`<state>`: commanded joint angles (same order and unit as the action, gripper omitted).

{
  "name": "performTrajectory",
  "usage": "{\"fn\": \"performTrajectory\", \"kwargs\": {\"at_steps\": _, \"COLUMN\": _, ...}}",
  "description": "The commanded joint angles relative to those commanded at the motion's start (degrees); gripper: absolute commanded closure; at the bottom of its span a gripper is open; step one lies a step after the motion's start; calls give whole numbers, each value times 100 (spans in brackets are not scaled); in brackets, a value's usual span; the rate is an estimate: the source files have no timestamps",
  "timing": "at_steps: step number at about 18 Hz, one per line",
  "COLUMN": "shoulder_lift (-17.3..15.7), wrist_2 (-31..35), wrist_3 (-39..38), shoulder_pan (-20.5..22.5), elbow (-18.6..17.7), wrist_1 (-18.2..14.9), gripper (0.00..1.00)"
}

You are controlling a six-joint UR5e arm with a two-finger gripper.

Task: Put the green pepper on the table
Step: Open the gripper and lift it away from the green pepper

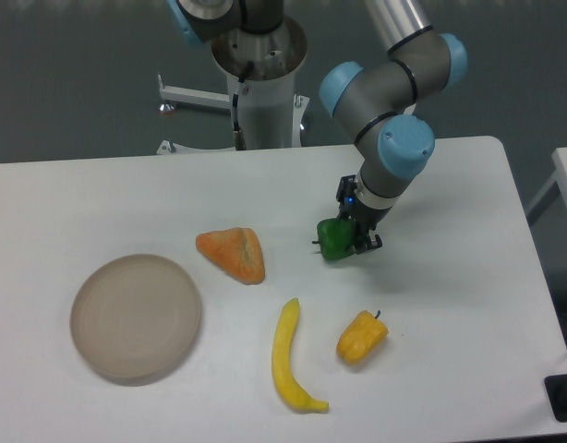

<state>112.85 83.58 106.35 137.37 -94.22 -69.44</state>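
Observation:
The green pepper (pixel 333 238) is small, glossy and dark green, near the middle of the white table (pixel 468 277). My gripper (pixel 351 239) comes down from the upper right and its black fingers are closed around the pepper's right side. The pepper sits at or just above the tabletop; I cannot tell whether it touches. Part of the pepper is hidden behind the fingers.
An orange wedge-shaped piece (pixel 233 255) lies left of the pepper. A yellow banana (pixel 289 355) and a yellow-orange pepper (pixel 361 337) lie in front. A round beige plate (pixel 136 317) is at the front left. The arm's base (pixel 260 83) stands behind the table.

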Motion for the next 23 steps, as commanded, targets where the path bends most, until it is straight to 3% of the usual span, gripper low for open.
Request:
{"fn": "performTrajectory", "kwargs": {"at_steps": 7, "shoulder_lift": -9, "wrist_2": 9, "wrist_3": 9, "shoulder_pan": 0, "elbow": 79, "wrist_1": 0, "gripper": 8}}
{"fn": "performTrajectory", "kwargs": {"at_steps": 11, "shoulder_lift": -35, "wrist_2": 97, "wrist_3": -9, "shoulder_pan": 0, "elbow": 263, "wrist_1": 0, "gripper": 1}}
{"fn": "performTrajectory", "kwargs": {"at_steps": 16, "shoulder_lift": -26, "wrist_2": 211, "wrist_3": -113, "shoulder_pan": -9, "elbow": 623, "wrist_1": -26, "gripper": 0}}
{"fn": "performTrajectory", "kwargs": {"at_steps": 23, "shoulder_lift": 202, "wrist_2": 483, "wrist_3": -1238, "shoulder_pan": -184, "elbow": 1273, "wrist_1": -35, "gripper": 0}}
